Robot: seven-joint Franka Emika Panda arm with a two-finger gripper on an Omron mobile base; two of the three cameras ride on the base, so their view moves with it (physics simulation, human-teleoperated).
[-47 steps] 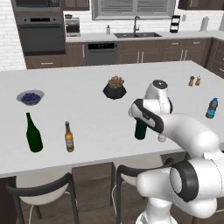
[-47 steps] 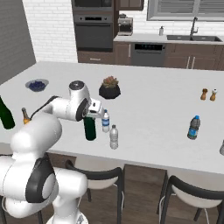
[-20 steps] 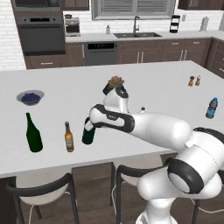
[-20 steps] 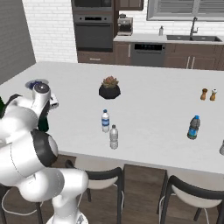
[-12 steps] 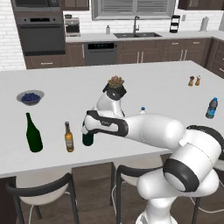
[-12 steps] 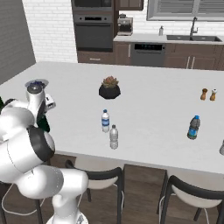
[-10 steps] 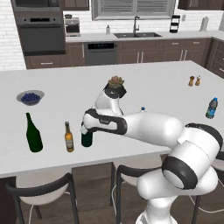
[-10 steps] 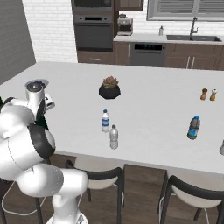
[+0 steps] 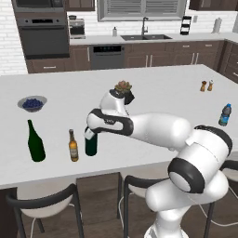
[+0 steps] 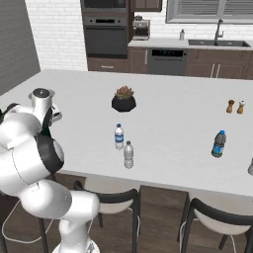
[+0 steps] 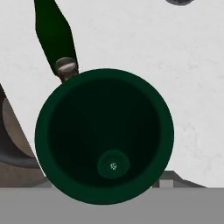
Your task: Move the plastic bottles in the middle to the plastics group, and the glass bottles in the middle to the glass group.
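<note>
Currently I see the gripper (image 9: 89, 133) clamped on the neck of the straight-sided green bottle (image 9: 91, 144), jaws partly closed around it. That bottle stands upright on the counter (image 9: 153, 83) near the front edge, toward the left end, just beside the brown beer bottle (image 9: 73, 146). The green wine bottle (image 9: 35, 142) stands further left along the same front edge. From the hand camera I look straight down the held bottle (image 11: 105, 135), with the beer bottle's cap (image 11: 66, 67) at its rim and the wine bottle (image 11: 53, 26) beyond.

Two clear water bottles (image 10: 119, 136) (image 10: 128, 154) stand close together mid-counter, toward the front edge. The blue-tinted bottle (image 10: 218, 144) stands near the right end. A potted plant (image 10: 124, 99) sits at centre, a bowl of blueberries (image 9: 32, 102) near the left end.
</note>
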